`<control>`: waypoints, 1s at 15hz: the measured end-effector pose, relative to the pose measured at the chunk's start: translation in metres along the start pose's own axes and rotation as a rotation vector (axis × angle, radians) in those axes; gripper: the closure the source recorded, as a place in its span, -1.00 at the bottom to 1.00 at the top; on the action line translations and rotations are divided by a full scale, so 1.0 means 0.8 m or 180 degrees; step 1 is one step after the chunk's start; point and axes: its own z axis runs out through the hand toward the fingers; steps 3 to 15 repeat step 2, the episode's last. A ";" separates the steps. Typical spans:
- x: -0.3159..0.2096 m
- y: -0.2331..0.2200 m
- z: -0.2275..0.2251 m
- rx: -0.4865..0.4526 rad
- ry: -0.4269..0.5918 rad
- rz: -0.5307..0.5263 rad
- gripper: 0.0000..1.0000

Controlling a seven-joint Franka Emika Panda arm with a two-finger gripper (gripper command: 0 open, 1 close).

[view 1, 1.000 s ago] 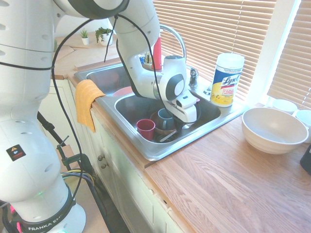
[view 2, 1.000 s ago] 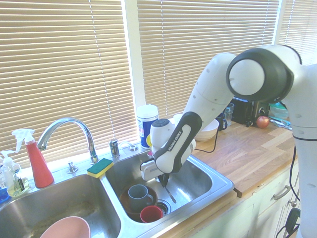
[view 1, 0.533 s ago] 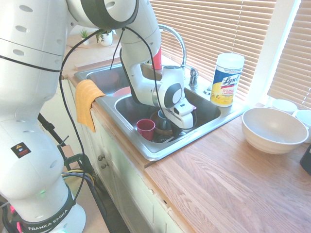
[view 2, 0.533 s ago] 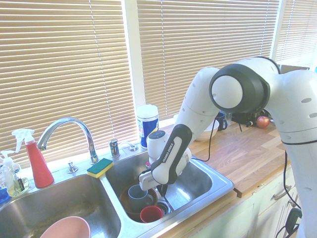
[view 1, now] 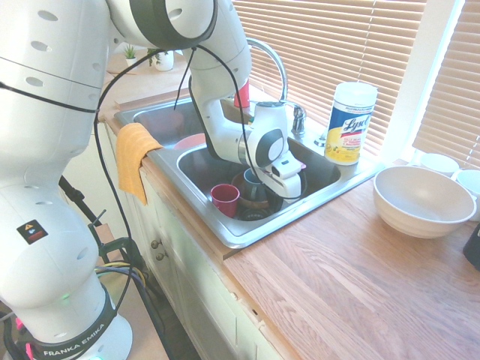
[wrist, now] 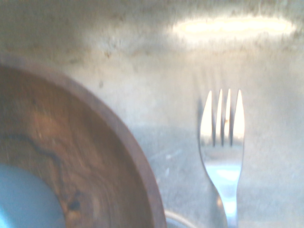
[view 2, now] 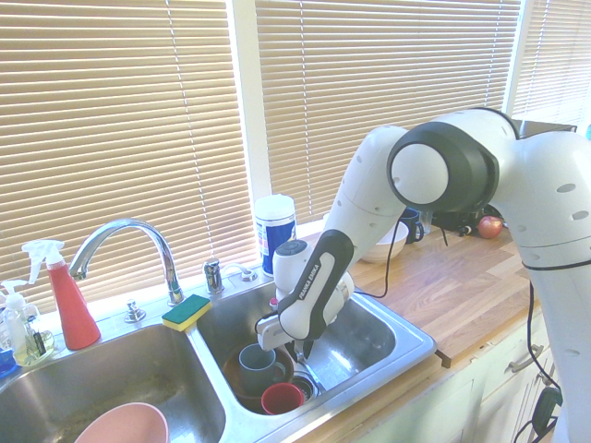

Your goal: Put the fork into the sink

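Observation:
The sink [view 1: 255,232] is a steel double basin, and my gripper [view 1: 279,193] reaches low into its right basin [view 2: 406,341]. In the wrist view the fork [wrist: 223,142] shows close by, a silver fork with four tines over the dull steel sink floor [wrist: 142,71], next to a brown wooden bowl [wrist: 71,156]. The exterior views hide the fork behind the hand and the basin wall, so I cannot tell whether it is held or lying down. My gripper [view 2: 300,351] hangs just right of the wooden bowl.
The wooden bowl [view 1: 251,187] holds a blue-grey mug [view 2: 254,360], with a red cup [view 1: 224,199] in front. A pink bowl [view 2: 120,426] lies in the left basin. Faucet [view 2: 129,240], sponge [view 2: 187,311], wipes canister [view 1: 349,122], white bowl [view 1: 422,199] and orange cloth [view 1: 133,157] surround the sink.
The arm has come down deeper into the right basin, bringing the hand and the fork close to the sink floor beside the wooden bowl.

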 end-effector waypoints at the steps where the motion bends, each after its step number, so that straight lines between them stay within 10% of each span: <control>1: 0.004 -0.004 -0.017 0.0038 0.0045 -0.0014 -1.00; 15: 0.008 -0.011 -0.044 0.0075 0.0095 -0.0043 -1.00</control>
